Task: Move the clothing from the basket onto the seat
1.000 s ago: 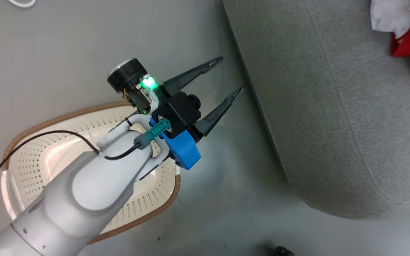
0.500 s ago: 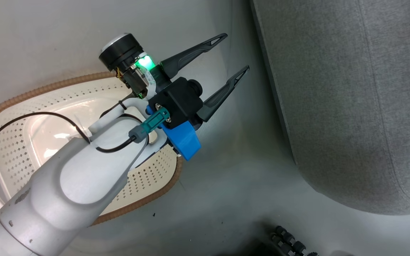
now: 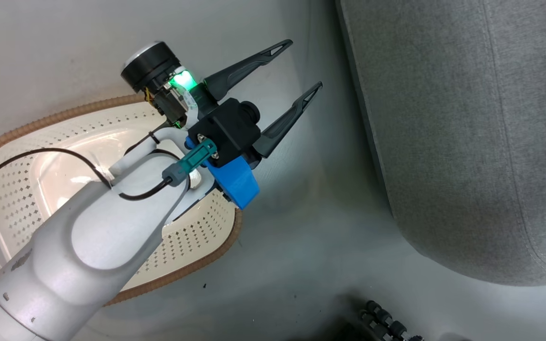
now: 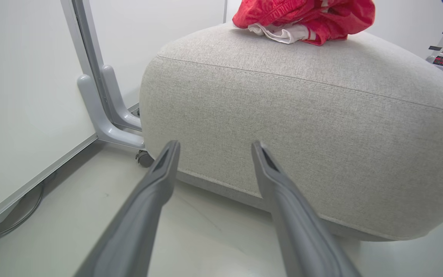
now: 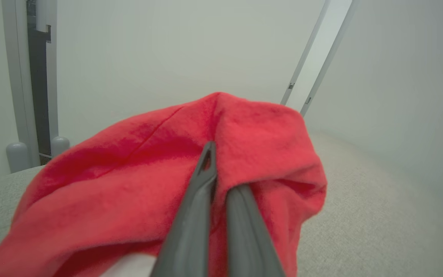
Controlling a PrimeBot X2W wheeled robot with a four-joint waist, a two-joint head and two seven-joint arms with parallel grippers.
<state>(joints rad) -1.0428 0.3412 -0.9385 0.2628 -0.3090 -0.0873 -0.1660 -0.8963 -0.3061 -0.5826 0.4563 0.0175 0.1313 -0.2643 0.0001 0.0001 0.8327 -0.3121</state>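
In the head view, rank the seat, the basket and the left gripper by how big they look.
1. seat: largest.
2. basket: partly hidden by the left arm.
3. left gripper: smallest, though nearer the camera, which enlarges it.

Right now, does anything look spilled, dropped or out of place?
Nothing stands out. The basket sits upright, the clothing lies bunched on the seat, and the right gripper is shut on a red garment.

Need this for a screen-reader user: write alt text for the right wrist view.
The right pincer is shut on a bunched fold of bright red clothing, with the grey seat beneath it and a plain white wall behind.
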